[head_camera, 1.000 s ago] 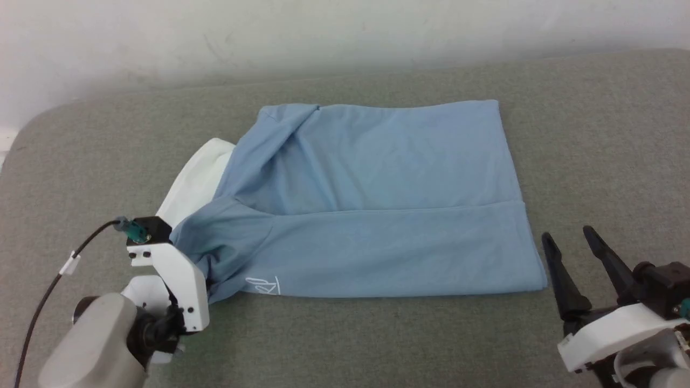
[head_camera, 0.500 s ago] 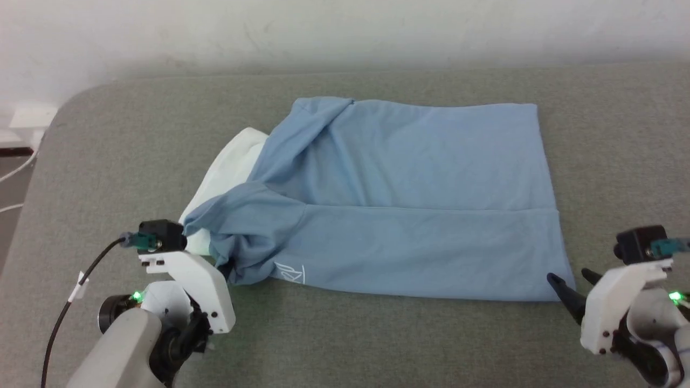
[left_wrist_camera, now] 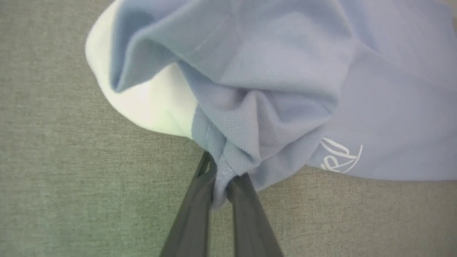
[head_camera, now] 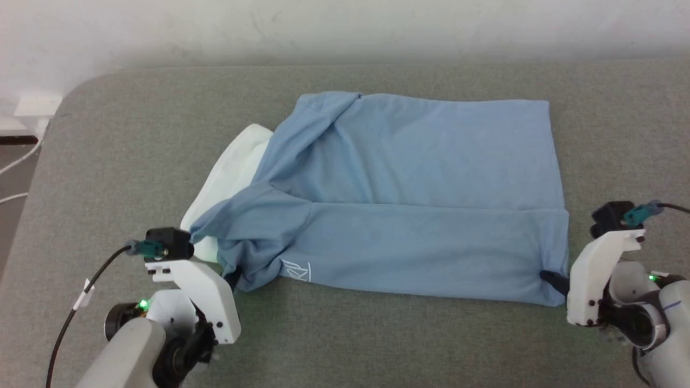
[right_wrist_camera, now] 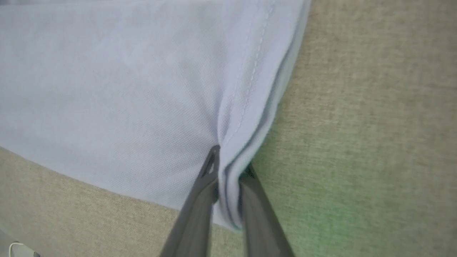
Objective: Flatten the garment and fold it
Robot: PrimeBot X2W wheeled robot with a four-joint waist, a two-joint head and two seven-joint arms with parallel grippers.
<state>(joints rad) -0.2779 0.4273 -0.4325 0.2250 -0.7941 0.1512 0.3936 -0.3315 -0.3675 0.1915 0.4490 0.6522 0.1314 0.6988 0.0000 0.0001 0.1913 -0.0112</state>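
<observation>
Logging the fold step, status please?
Left gripper shut on garment, collar end. Right gripper closing on hem corner. Cloth bunched at collar. Nothing in the way.

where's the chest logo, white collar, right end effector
chest logo [head_camera: 296, 271], head view, middle of the white script
white collar [head_camera: 229, 170], head view, its bare middle
right end effector [right_wrist_camera: 231, 157], right wrist view, between fingertips pinching the garment [right_wrist_camera: 117, 85]

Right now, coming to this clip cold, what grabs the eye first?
The light blue polo shirt dominates, lying part-folded across the middle of the grey surface, its white collar poking out at the left end. Each near corner is being pinched: the left claw on bunched fabric beside the white logo, the right claw on the stitched hem.
</observation>
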